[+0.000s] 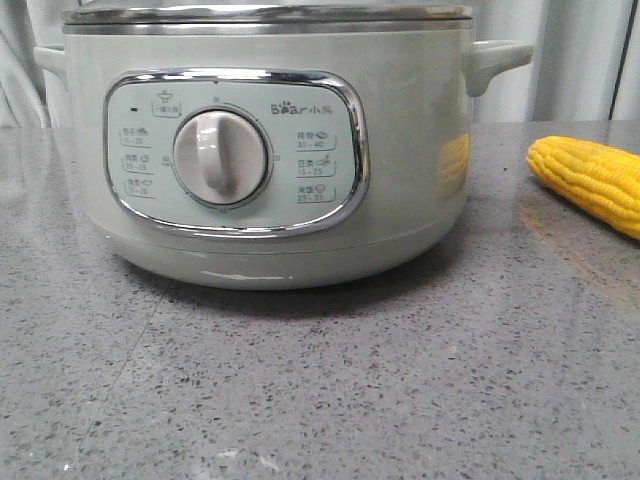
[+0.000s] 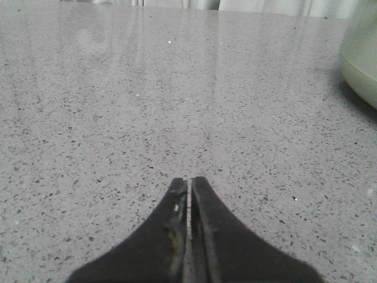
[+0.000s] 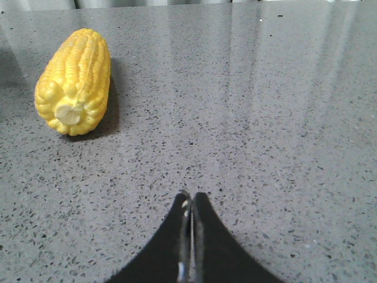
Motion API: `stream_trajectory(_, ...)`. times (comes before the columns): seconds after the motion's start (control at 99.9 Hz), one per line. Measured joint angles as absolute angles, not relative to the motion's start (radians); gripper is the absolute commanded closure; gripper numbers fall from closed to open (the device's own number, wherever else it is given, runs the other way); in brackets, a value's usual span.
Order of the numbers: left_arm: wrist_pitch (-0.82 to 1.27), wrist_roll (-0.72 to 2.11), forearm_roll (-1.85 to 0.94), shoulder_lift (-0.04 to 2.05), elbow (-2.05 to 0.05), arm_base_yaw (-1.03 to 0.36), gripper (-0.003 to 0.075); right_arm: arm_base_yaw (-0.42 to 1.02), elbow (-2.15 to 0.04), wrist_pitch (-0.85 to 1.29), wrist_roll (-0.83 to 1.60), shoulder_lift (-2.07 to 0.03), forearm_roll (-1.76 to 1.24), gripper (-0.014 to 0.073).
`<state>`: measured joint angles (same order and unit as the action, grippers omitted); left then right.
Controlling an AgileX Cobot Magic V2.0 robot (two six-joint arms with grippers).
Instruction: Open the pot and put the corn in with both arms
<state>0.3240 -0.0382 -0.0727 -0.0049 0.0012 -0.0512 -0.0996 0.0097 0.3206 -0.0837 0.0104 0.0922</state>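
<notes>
Speckled grey stone surface (image 1: pixel 320 400) fills the whole foreground of the front view, bare between the camera and the pot (image 1: pixel 270 150), which sits big and central with its lid (image 1: pixel 270 14) on, metal rim resting along the top. Chrome-framed panel on the front reads "Bear" plus a couple of small characters next to it, and a cream dial (image 1: pixel 221 157) sits in the middle with little labelled settings around it; I can make out number ranges like 30–40 on the right side, the rest is too small to read. Side handle (image 1: pixel 497 62) sticks out on the right, and past it the corn (image 1: pixel 590 180) lies on the surface, apart from the pot and running off the frame's right edge; you can see its yellow reflection on the pot's wall. Pale curtains hang behind everything. Left gripper (image 2: pixel 189 184) hovers low over bare surface with fingers pressed together, the pot's edge near one side. Right gripper (image 3: pixel 191 197) is likewise closed on nothing, the corn (image 3: pixel 75 81) lying ahead and off to one side, cut end facing it, with open surface all around.
</notes>
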Motion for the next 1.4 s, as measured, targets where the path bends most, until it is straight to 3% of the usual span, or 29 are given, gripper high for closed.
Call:
stream_trajectory(0.41,0.237,-0.038,-0.062,-0.005,0.001,-0.051,0.0741,-0.100,0.010,0.293,-0.084,0.010,0.092,0.0657)
stream_trajectory(0.961,0.044,-0.038,-0.062,-0.005,0.001,-0.051,0.0741,-0.100,0.010,0.093,-0.081,0.010,0.091,0.0657)
stream_trajectory(1.401,0.054,-0.038,-0.062,-0.005,0.001,-0.051,0.0741,-0.100,0.010,0.080,-0.079,0.010,0.091,0.0657)
